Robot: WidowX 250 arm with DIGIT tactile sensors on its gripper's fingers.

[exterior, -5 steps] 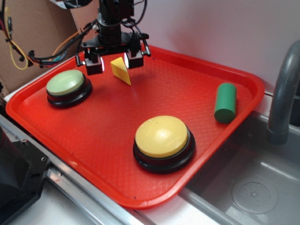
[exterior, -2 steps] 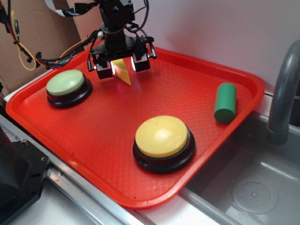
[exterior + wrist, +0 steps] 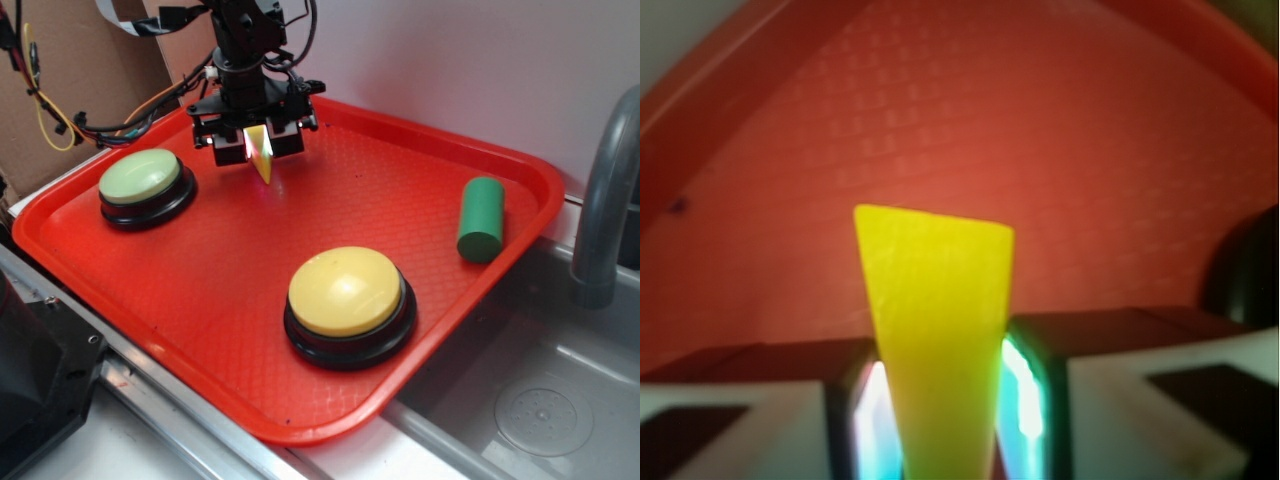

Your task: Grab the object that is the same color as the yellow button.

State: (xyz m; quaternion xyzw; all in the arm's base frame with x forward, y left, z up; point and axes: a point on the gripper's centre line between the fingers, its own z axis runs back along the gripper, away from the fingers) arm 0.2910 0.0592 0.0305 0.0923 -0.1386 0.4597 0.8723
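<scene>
- A pale green button [image 3: 139, 178] on a black base was seen near the left corner of the red tray [image 3: 200, 300], set apart from the gripper.
- The gripper [image 3: 258, 147] was positioned over the far edge of the tray, just right of the green button, with cables trailing off behind it toward the left.
- The fingers [image 3: 232, 146] were drawn in narrow, and the yellow wedge [image 3: 262, 155] was pinched between them; in the wrist view the wedge [image 3: 938, 330] was framed by both lit pads [image 3: 1023, 395], which pressed against its two flat faces.
- The wedge's pointed end was directed down at the tray; whether it touched the surface could not be told.
- The yellow button [image 3: 346, 292] was seated on its black base near the front edge of the tray, well apart from the gripper.
- A green cylinder [image 3: 481, 219] was lying near the right edge of the tray.
- A grey sink [image 3: 530, 400] and tap [image 3: 603, 200] were visible beyond the tray's right edge.
</scene>
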